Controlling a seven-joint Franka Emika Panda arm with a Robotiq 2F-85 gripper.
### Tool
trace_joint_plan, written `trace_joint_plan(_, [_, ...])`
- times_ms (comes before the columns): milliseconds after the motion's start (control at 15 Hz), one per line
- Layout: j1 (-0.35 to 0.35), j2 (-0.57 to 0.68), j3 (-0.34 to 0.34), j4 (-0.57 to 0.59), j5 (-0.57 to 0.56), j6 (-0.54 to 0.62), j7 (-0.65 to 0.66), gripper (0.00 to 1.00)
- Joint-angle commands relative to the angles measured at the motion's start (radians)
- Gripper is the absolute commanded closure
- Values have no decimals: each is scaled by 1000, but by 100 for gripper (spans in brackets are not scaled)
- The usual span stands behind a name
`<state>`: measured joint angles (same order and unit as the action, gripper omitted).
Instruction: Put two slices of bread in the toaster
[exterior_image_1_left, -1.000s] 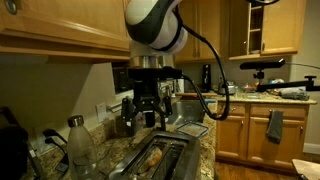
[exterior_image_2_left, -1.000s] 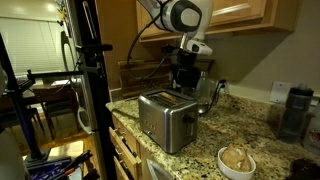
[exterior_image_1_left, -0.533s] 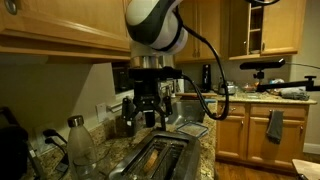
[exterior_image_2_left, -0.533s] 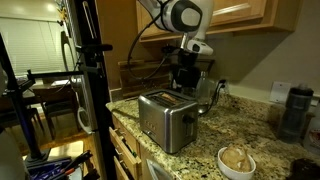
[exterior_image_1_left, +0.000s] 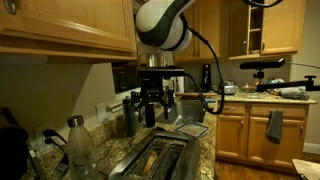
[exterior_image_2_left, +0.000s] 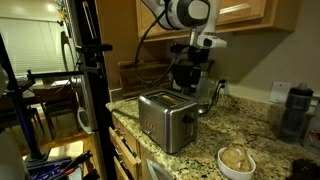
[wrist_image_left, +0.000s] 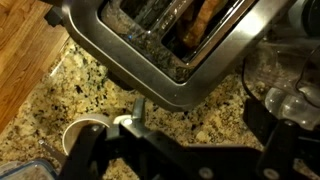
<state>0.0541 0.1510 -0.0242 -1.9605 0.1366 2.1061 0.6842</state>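
Speckled granite counter (exterior_image_2_left: 245, 128) bears the toaster (exterior_image_2_left: 165, 118), a slice of bread (wrist_image_left: 212, 18) inside.

Countertop: speckled granite countertop (exterior_image_2_left: 215, 135), tan with dark flecks.
Bowl: white bowl (exterior_image_2_left: 236, 162) holding something pale tan, near the counter's front edge.
Bottle: clear glass bottle (exterior_image_1_left: 78, 142), upright by the wall.
Cabinets: wooden cabinets (exterior_image_1_left: 60, 25) above the counter.
Towel: grey towel (exterior_image_1_left: 274, 125) hanging on a lower cabinet front.
Stand: black camera stand (exterior_image_2_left: 88, 80) in the foreground.
Floor: wood floor (wrist_image_left: 20, 40).

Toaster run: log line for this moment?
gripper: open, empty | position: over countertop beside toaster | slot: bread slice inside
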Motion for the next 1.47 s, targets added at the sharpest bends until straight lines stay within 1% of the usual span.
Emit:
trace_joint_plan(0, [-9,-78,-11,-75,-68,44,11,0])
trace_joint_plan(267, [-22,-113,-21,-104,-137,68,-32,0])
trace_joint_plan(467, [-38,-146,-32,-154,-192,139,-6,0])
trace_joint_plan(667, [-59,-164,-41,-197,-222,193,13,0])
trace_joint_plan(1400, [-122,-185,-73,-325,-296,350,78,0])
